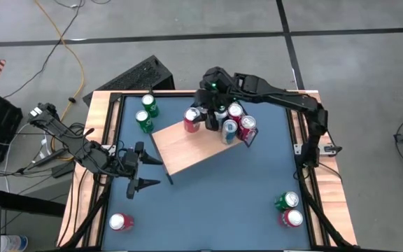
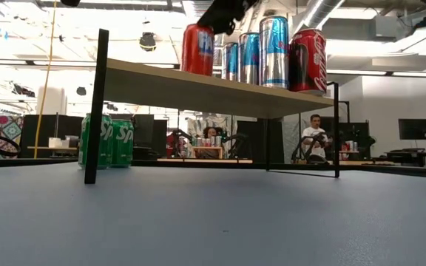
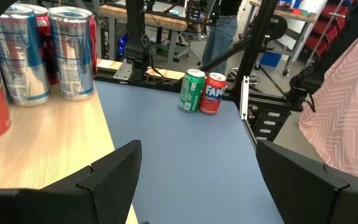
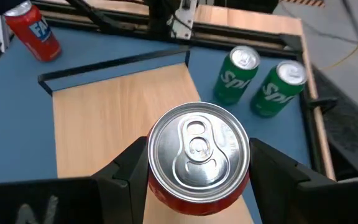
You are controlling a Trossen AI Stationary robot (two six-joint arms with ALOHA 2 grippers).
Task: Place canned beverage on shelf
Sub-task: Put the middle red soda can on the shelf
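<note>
The shelf [image 1: 187, 150], a light wood board on thin black legs, stands mid-table. Near the middle of its far edge a red can [image 4: 199, 155] with a silver top is upright, and my right gripper [image 1: 196, 115] is shut on it from the far side. Several other cans [image 2: 274, 52] stand on the shelf's far right part. Near the table's left edge my left gripper [image 1: 140, 168] hovers open with nothing between its fingers [image 3: 114, 174]. My right gripper pinches the red can's side wall [image 4: 157, 180] just under the top rim, one finger [image 4: 126, 171] on each side. The fingers slant down from the table's far side. The can stays upright over the shelf [image 2: 198, 49]; whether its base rests on the board is hidden.
Two green cans [image 1: 147, 113] stand on the table by the far left corner, beside the shelf. A red can [image 1: 121, 222] is near the front left, and a green and a red can [image 1: 288, 210] near the front right. Bare blue tabletop [image 1: 222, 203] lies in front of the shelf.
</note>
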